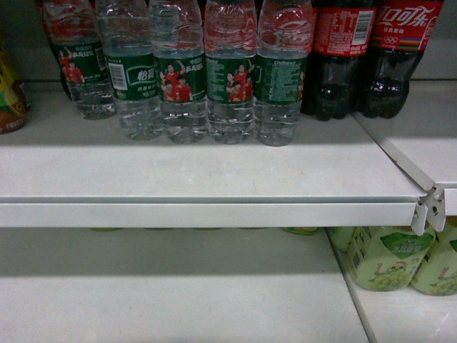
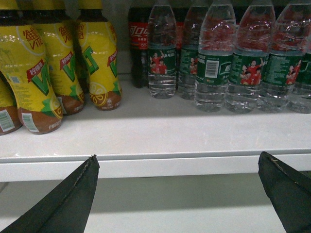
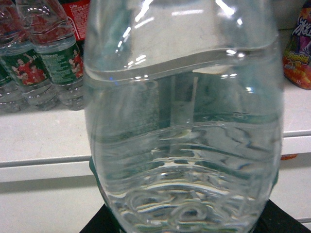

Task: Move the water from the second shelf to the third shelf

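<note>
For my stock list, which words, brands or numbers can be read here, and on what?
"口可乐": red label of cola bottle.
"怡": green label of shelf water bottle.
"VIT": yellow bottle.
Near water bottle: nothing legible.
Barcodes, small print: too small to read.

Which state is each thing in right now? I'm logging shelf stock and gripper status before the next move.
Clear ribbed water bottle filling the right wrist view: held in the right gripper, off the shelf.
Row of green-labelled water bottles: upright on the white shelf.
Dark red-labelled cola bottles: upright.
Yellow lemon tea bottles: upright.
Left gripper: open, empty.
</note>
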